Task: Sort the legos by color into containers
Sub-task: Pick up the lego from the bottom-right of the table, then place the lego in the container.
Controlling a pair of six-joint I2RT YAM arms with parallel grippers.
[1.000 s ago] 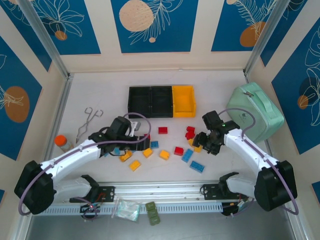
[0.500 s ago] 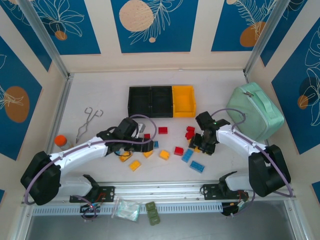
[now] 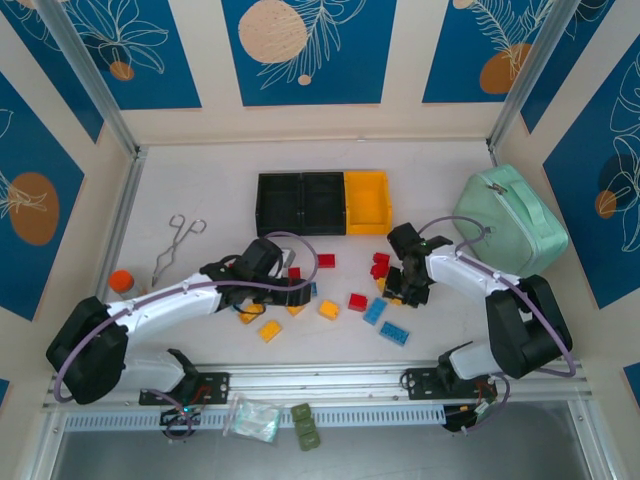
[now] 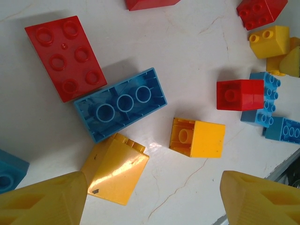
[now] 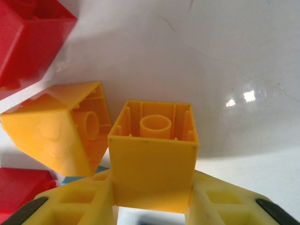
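Red, blue and yellow legos lie scattered mid-table. My right gripper (image 3: 398,290) (image 5: 152,201) is shut on a yellow square lego (image 5: 154,159) with its hollow underside showing; a second yellow lego (image 5: 56,133) lies tipped just to its left. My left gripper (image 3: 290,295) (image 4: 154,201) hangs open over bare table, a yellow sloped lego (image 4: 115,168) by its left finger (image 4: 42,201) and a yellow square lego (image 4: 197,137) ahead. An upturned blue lego (image 4: 121,103) and a red one (image 4: 63,56) lie beyond. The containers, two black (image 3: 302,203) and one yellow (image 3: 367,202), stand behind the pile.
A mint-green case (image 3: 510,222) sits at the right, close behind the right arm. Metal tongs (image 3: 178,245) and an orange-capped bottle (image 3: 121,282) lie at the left. Olive blocks and a plastic bag rest on the front rail.
The right gripper has lowered and closed on the yellow square lego. The left arm slid right over the legos, staying open.
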